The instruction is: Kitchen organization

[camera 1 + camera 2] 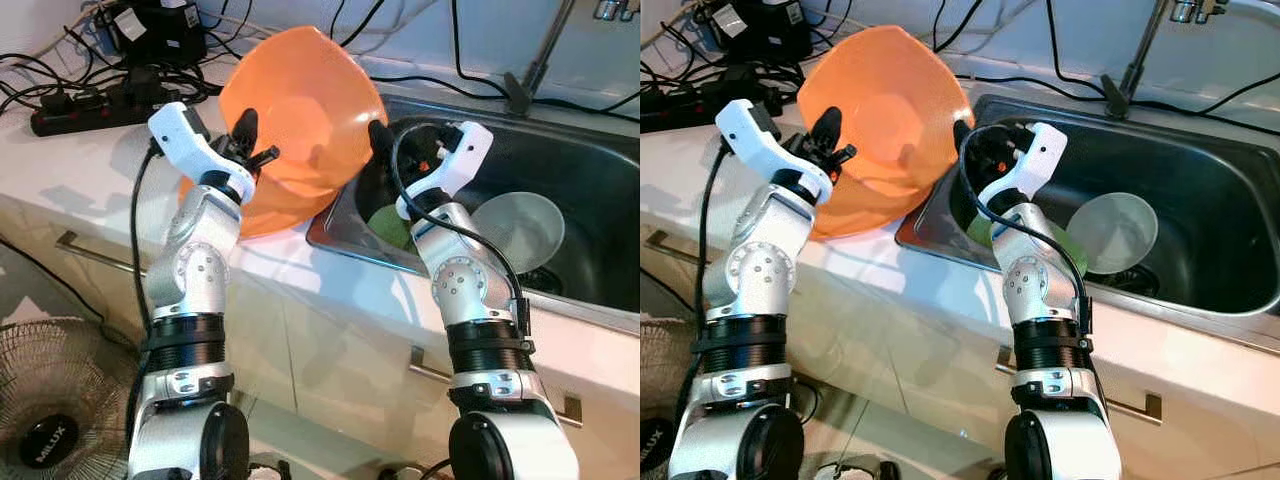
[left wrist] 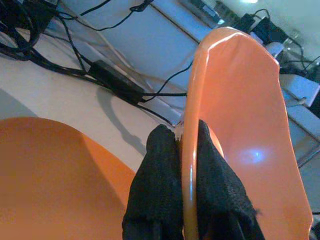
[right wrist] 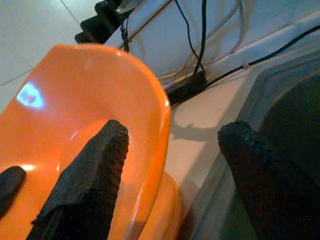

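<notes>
Your left hand (image 1: pixel 250 140) is pinching the rim of an orange bowl (image 1: pixel 300 105), its two black fingers (image 2: pixel 160 190) closed on either side of the thin edge, and it is holding that bowl tilted up on its side above the white surface (image 1: pixel 90 160), just left of the sink (image 1: pixel 590 180). A second orange bowl (image 1: pixel 275 212) is sitting on the surface directly beneath it, at the sink's edge. Your right hand (image 3: pixel 170 165) is standing wide open at the raised bowl's opposite rim: one finger is reaching inside the bowl, the other is outside it over the sink's edge, and you are gripping nothing with it. Inside the sink a pale translucent bowl (image 1: pixel 520 230) is lying tilted, with something green (image 1: pixel 390 225) partly hidden behind your right arm. A black power strip (image 1: pixel 100 105) and tangled cables are lying at the back of the surface.
</notes>
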Controlling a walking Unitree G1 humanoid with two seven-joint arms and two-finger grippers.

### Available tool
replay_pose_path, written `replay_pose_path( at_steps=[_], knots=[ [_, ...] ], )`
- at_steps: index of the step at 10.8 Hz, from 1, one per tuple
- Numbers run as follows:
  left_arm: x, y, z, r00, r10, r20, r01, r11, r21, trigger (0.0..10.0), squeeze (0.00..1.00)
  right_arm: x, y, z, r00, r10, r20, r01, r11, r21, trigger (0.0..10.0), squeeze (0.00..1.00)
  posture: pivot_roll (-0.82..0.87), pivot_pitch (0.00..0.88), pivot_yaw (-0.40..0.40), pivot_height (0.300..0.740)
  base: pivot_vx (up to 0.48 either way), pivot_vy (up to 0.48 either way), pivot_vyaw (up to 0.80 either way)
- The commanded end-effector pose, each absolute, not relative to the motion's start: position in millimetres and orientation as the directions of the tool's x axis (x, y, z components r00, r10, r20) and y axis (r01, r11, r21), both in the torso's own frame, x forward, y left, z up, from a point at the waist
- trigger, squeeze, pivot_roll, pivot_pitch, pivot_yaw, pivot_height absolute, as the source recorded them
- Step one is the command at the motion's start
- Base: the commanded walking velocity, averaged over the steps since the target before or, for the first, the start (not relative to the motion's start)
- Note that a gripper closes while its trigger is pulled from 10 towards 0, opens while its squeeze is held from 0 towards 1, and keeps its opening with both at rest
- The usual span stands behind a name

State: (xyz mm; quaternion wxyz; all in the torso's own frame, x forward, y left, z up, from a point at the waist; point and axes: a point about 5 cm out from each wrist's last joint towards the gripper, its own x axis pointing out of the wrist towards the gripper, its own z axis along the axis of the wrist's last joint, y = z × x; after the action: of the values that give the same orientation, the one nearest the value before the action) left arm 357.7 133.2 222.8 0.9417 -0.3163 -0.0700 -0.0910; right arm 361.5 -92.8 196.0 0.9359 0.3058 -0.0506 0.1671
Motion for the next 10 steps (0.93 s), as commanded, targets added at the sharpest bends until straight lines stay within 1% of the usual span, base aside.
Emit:
replay_pose_path(
  at_steps=[1, 4, 5, 6, 10],
  knots=[
    [354, 126, 236, 0.95, -0.155, 0.272, 0.289, 0.768, -0.571, 10.0, 0.0, 359, -90, 194, 0.933, 0.304, 0.192, -0.358, 0.74, 0.569, 10.0, 0.0, 0.08, 0.0, 0.033, 0.74, 0.0, 0.0, 0.0],
    [350, 116, 233, 0.945, -0.19, 0.268, 0.313, 0.764, -0.564, 10.0, 0.0, 358, -88, 190, 0.935, 0.309, 0.176, -0.351, 0.725, 0.593, 10.0, 0.0, 0.09, 0.0, 0.027, 0.74, 0.0, 0.0, 0.0],
    [350, 115, 233, 0.944, -0.191, 0.27, 0.316, 0.763, -0.565, 10.0, 0.0, 358, -90, 189, 0.936, 0.307, 0.174, -0.349, 0.729, 0.588, 9.6, 0.0, 0.09, 0.0, 0.023, 0.74, 0.0, 0.0, 0.0],
    [350, 115, 232, 0.944, -0.189, 0.271, 0.315, 0.764, -0.564, 10.0, 0.0, 360, -94, 186, 0.943, 0.288, 0.167, -0.33, 0.739, 0.587, 0.0, 0.0, 0.09, 0.001, 0.019, 0.74, 0.0, 0.0, 0.0],
    [348, 113, 231, 0.942, -0.194, 0.274, 0.319, 0.768, -0.556, 10.0, 0.0, 359, -96, 187, 0.941, 0.293, 0.17, -0.335, 0.731, 0.594, 0.0, 0.0, 0.09, 0.005, 0.013, 0.74, 0.0, 0.0, 0.0]
  ],
)
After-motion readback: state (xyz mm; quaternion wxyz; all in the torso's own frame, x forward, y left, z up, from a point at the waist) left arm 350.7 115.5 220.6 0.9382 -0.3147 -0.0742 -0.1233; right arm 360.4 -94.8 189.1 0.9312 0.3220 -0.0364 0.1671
